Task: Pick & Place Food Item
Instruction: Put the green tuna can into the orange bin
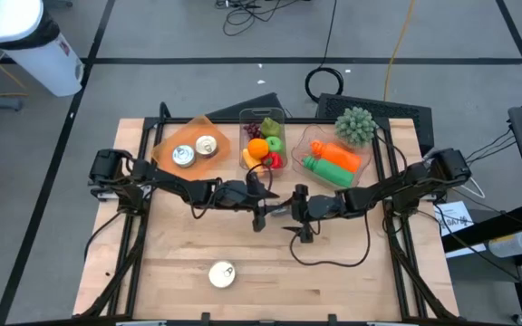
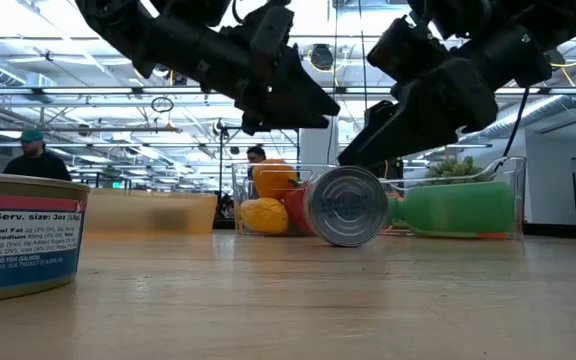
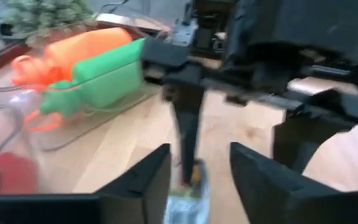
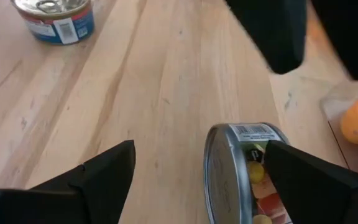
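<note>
Wooden table (image 1: 352, 281), can (image 2: 346, 206) on edge, upright

A: Even, bright overhead light; ceiling strips glare in the low view, arms in silhouette.
B: Left wrist view is motion-blurred; the near can (image 2: 20, 235) looks soft.

Overhead, table-level and both wrist views all share the can (image 2: 347, 206).

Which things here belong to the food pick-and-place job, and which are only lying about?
Job:
- silver tin can standing on its edge, mid-table
- right gripper, open around it
- left gripper, open, close by
- orange tray with two cans

Lying about:
- tin can near front edge
- clear bin of fruit
- clear bin of bottles
</note>
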